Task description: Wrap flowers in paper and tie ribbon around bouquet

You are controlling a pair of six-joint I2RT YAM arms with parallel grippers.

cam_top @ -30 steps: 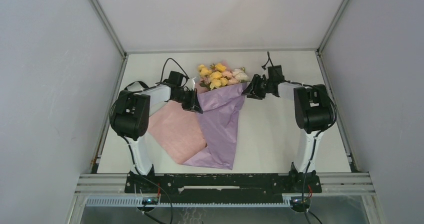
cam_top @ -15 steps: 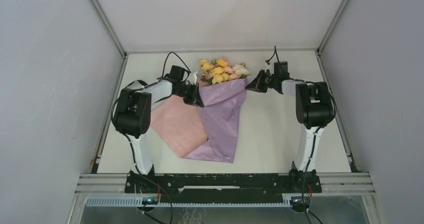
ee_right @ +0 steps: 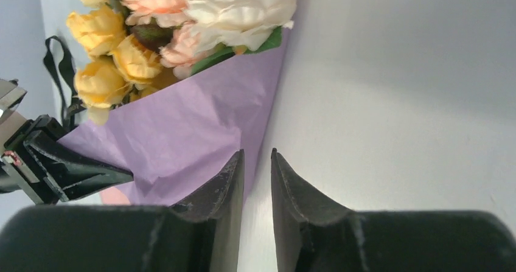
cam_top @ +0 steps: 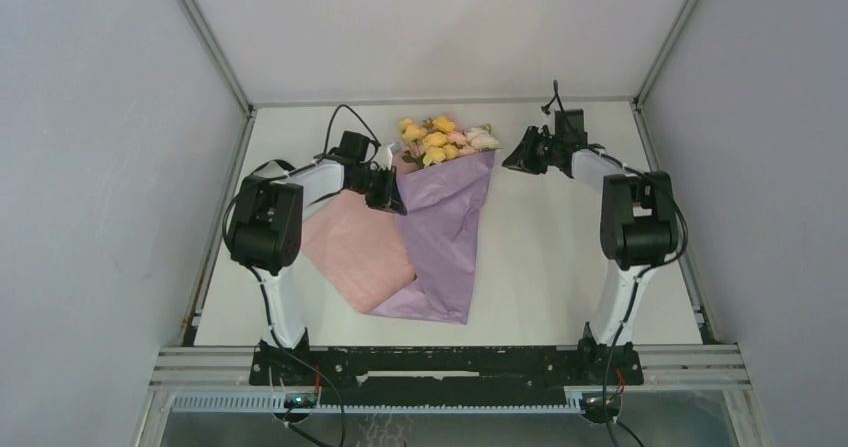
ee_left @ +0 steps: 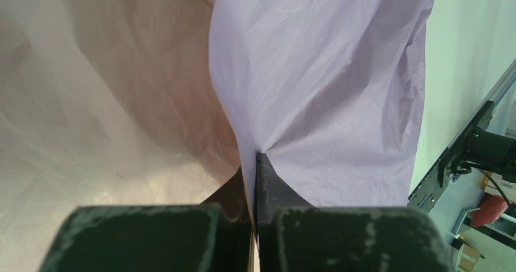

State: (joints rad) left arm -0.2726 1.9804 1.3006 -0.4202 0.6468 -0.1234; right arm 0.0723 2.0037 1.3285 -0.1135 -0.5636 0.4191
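The flowers (cam_top: 440,139), yellow, pink and white blooms (ee_right: 182,22), lie at the wide end of the paper (cam_top: 445,237), which is folded lilac over them into a cone. Its pink face (cam_top: 355,247) lies spread to the left. My left gripper (cam_top: 390,189) is shut on the lilac paper's left edge (ee_left: 254,162), which is pinched between the jaws. My right gripper (cam_top: 515,159) hovers just right of the cone's top corner. Its jaws (ee_right: 257,156) stand a little apart with nothing between them, and the paper's edge (ee_right: 268,120) lies just beyond the left finger. The ribbon lies at the left, partly under my left arm.
A black cable (cam_top: 335,127) loops behind my left wrist. White table (cam_top: 560,257) stretches right of the bouquet. The grey enclosure walls (cam_top: 700,117) rise at both sides and the back. The arm bases sit on the black rail (cam_top: 440,362) at the near edge.
My right gripper has drawn back from the paper's right edge, up and to the right. The bouquet has shifted slightly toward the back. The left gripper keeps its pinch.
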